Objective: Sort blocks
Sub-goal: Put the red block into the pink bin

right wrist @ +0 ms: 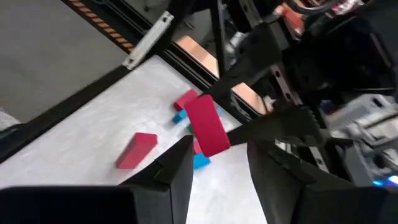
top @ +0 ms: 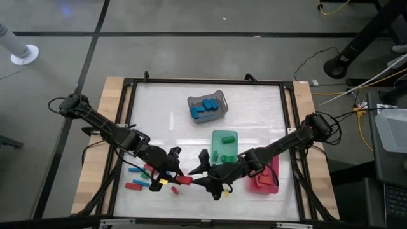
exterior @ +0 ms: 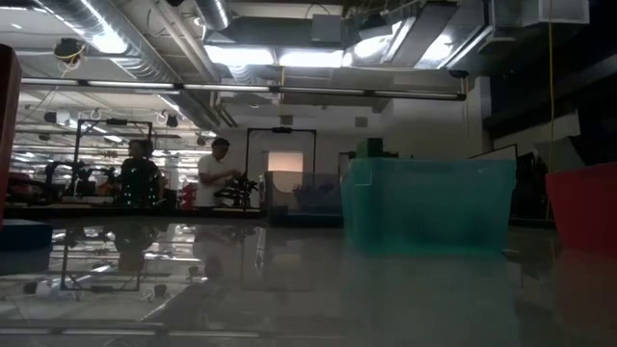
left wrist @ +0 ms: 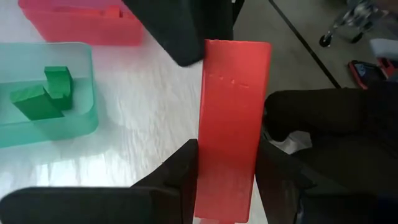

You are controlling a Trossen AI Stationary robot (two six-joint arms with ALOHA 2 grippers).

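A red bar block (left wrist: 231, 124) is held above the table (top: 254, 108) near its front edge, clamped at one end by the left tool (top: 173, 178). The right tool (top: 205, 170) reaches for the opposite end (right wrist: 208, 129). Only the left tool grasps it; a handover is likely in progress. Risk: early left release or misaligned pull drops it among loose blocks (top: 135, 185) instead of the red tray (top: 264, 181).
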